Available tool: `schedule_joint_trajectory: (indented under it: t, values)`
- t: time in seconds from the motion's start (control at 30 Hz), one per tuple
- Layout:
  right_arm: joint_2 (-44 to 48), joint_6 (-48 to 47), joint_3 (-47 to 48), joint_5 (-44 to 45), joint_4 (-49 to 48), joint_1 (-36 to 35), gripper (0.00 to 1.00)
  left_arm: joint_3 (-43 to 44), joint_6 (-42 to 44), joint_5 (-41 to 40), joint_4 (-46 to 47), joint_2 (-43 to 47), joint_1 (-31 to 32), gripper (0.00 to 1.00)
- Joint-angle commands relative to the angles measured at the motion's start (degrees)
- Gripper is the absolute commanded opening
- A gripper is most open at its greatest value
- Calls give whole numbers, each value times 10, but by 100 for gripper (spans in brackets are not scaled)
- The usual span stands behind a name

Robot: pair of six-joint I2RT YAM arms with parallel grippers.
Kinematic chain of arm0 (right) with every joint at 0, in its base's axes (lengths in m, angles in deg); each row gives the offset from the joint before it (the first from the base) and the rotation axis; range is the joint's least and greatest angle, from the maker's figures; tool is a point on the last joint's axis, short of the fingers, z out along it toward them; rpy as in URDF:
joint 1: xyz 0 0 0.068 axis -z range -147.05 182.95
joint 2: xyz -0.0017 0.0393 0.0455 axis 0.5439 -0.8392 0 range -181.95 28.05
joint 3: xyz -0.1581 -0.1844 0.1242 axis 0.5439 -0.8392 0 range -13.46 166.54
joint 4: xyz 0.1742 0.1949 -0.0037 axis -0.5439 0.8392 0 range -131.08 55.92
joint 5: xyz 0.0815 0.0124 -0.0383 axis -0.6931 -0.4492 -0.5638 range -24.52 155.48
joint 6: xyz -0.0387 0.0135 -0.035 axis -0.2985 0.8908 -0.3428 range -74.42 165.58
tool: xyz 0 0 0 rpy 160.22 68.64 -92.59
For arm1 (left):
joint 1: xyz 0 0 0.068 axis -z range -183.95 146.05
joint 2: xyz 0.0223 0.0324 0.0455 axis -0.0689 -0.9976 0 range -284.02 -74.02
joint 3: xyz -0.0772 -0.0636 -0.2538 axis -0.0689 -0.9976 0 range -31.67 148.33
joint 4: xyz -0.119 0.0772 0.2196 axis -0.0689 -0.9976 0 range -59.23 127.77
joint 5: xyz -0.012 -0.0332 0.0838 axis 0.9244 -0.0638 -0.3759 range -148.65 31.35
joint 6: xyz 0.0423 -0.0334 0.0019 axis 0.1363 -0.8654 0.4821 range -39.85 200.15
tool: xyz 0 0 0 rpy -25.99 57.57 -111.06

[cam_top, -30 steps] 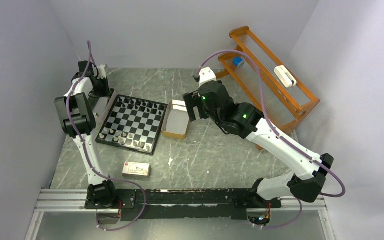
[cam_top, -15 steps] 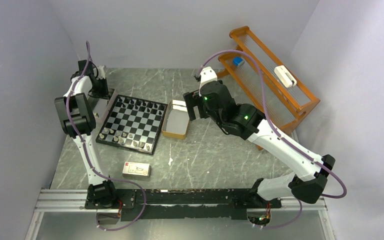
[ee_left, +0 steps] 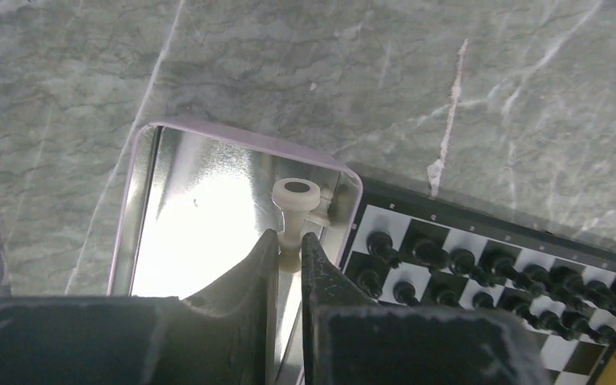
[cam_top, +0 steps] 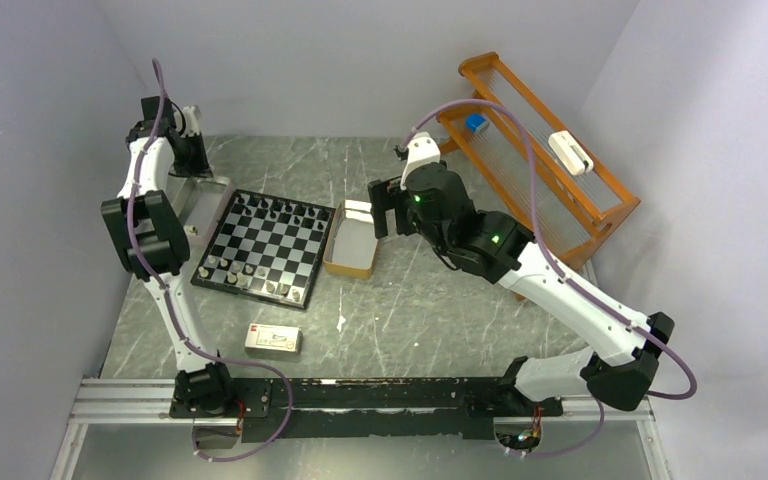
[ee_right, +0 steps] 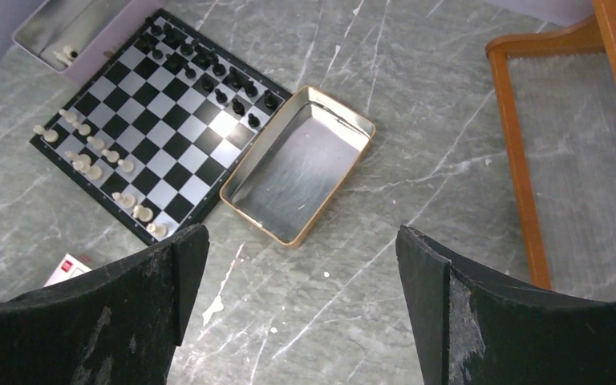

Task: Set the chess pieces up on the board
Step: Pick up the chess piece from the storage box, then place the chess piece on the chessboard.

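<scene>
Gripping 1 pale piece (ee_left: 297, 192), L pincer (ee_left: 289, 241) hangs over silver tin (ee_left: 184, 200); R pincer (ee_right: 301, 233) wide.

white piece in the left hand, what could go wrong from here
1. The left hand pinches the white piece only by its thin lower part, so it may tilt or slip out above the metal tray.
2. The black pieces stand crowded along the board edge right beside the tray; a low carry across could knock them over.
</scene>
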Motion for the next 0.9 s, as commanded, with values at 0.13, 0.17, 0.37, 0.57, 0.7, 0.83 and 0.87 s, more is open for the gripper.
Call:
schedule_joint_trajectory:
  t: [0.13,0.17,0.37,0.57,0.7,0.83,0.87]
  values:
    - [23,41,-57,26,-111,0,91,-21,-26,52,0,99,3,5]
    - [24,60,-71,24,-131,-1,91,-24,-43,68,4,106,3,5]
    - [-9,25,-149,-56,-318,-1,91,-53,-104,206,36,138,4,5]
    - [-82,-185,-162,-123,-506,16,98,-71,-122,282,12,133,16,5]
    - [-97,-206,-154,-236,-569,57,100,-116,-110,256,0,162,38,5]
    - [-104,-218,-154,-336,-584,110,99,-144,-109,275,-3,179,66,5]
    - [-102,-226,-164,-351,-590,119,99,-147,-103,285,-11,178,73,5]
